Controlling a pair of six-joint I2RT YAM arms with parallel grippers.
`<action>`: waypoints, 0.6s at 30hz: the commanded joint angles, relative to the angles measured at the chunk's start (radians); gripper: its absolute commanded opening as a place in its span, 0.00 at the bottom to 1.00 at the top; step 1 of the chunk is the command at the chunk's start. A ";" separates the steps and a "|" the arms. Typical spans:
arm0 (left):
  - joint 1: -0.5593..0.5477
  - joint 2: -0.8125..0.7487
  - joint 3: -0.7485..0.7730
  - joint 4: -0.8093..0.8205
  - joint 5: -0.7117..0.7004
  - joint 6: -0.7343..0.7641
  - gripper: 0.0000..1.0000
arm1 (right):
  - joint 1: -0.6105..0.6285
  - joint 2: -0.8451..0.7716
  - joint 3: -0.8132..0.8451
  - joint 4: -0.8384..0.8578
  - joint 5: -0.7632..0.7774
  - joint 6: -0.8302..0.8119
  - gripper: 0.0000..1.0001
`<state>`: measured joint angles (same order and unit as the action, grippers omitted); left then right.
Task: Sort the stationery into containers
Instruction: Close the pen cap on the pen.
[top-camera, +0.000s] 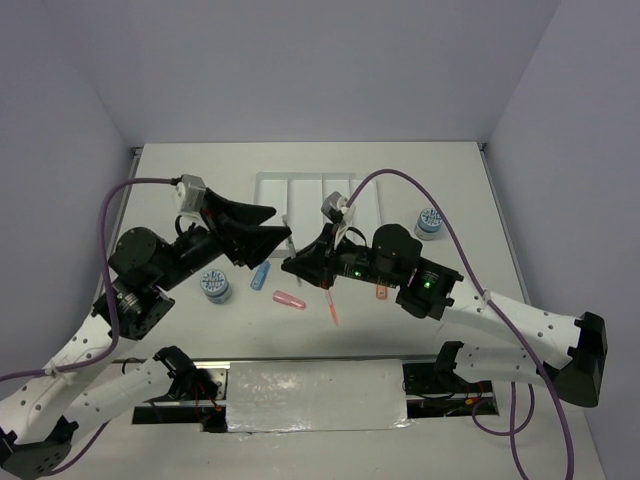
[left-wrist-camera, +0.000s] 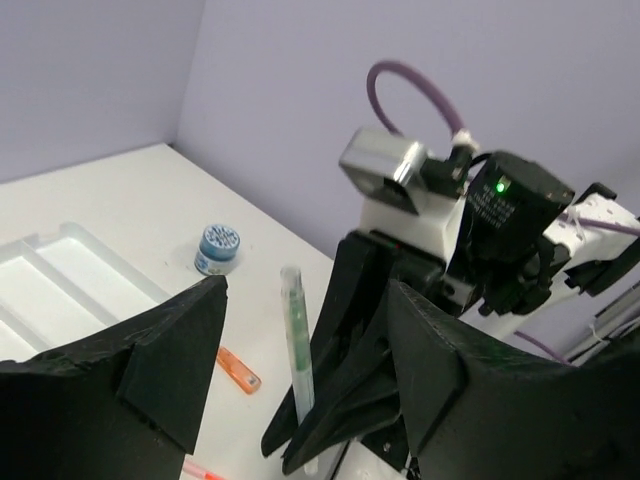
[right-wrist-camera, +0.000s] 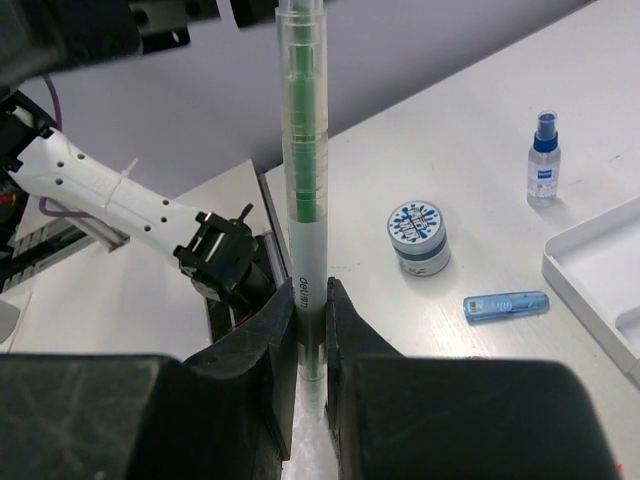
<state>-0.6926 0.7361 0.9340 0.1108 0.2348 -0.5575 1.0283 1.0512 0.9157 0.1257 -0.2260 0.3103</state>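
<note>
My right gripper (top-camera: 290, 265) is shut on a thin green pen (right-wrist-camera: 303, 180) and holds it upright above the table. My left gripper (top-camera: 281, 224) is open, and the pen (left-wrist-camera: 298, 340) stands between its fingers (left-wrist-camera: 170, 370) without touching them. The white tray (top-camera: 320, 195) lies just behind both grippers. One jar with a patterned lid (top-camera: 215, 285) sits at the left, the other (top-camera: 428, 222) to the right of the tray. A blue stick (top-camera: 260, 275), a pink stick (top-camera: 289, 299), an orange pen (top-camera: 331, 305) and an orange stick (top-camera: 381, 291) lie on the table. The blue-capped bottle (right-wrist-camera: 543, 160) stands beyond the left jar (right-wrist-camera: 420, 238).
Purple cables arch over both arms. A taped panel (top-camera: 315, 395) and the arm bases line the near edge. Pale lavender walls enclose the table on three sides.
</note>
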 joint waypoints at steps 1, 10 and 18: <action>-0.004 0.023 0.066 0.010 -0.045 0.033 0.76 | 0.010 0.001 0.000 0.029 -0.018 0.007 0.00; -0.004 0.063 0.072 0.000 -0.048 0.033 0.62 | 0.018 -0.003 0.002 0.011 -0.009 0.000 0.00; -0.004 0.074 0.045 0.023 -0.006 0.011 0.29 | 0.018 0.001 0.006 0.002 0.011 0.001 0.00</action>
<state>-0.6926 0.8150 0.9913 0.0784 0.2073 -0.5526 1.0367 1.0534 0.9157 0.1146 -0.2256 0.3164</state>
